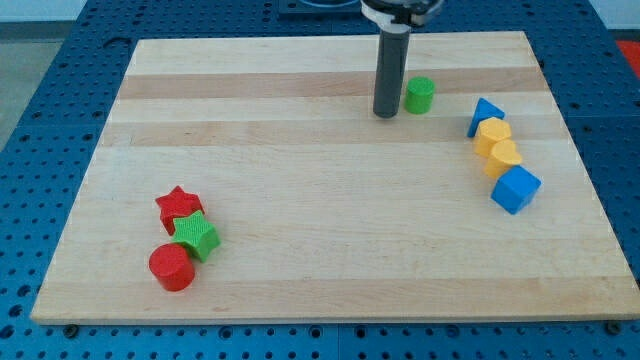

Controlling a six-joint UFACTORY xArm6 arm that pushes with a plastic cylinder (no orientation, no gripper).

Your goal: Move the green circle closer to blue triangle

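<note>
The green circle is a small green cylinder near the view's top, right of centre. My tip rests on the board just left of it, almost touching. The blue triangle lies to the right of the green circle, about a block's width away, at the top of a column of blocks near the view's right edge.
Below the blue triangle sit two yellow blocks and a blue cube. At the view's lower left are a red star, a green star and a red cylinder. The wooden board lies on a blue pegboard.
</note>
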